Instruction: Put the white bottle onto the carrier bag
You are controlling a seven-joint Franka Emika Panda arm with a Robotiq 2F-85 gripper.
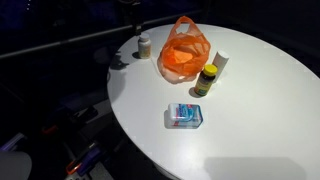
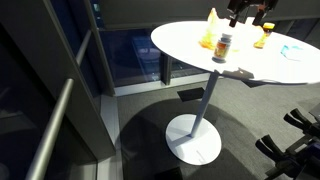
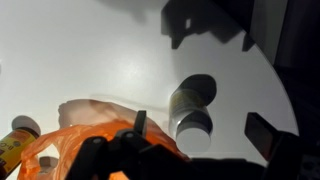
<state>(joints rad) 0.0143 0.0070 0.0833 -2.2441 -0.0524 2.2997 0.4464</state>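
While the white bottle (image 1: 145,45) stands upright on the table (image 1: 260,120), just left of the orange carrier bag (image 1: 183,52), no step looks done; grasp, lift and placing remain; gripper (image 2: 247,12) above the white bottle, fingers seemingly apart, empty; its upper part cut off; wrist view dim, bottle label unreadable.

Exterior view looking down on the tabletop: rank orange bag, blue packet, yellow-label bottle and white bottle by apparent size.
1. orange carrier bag
2. blue packet
3. yellow-label bottle
4. white bottle, which sits farther from the camera.
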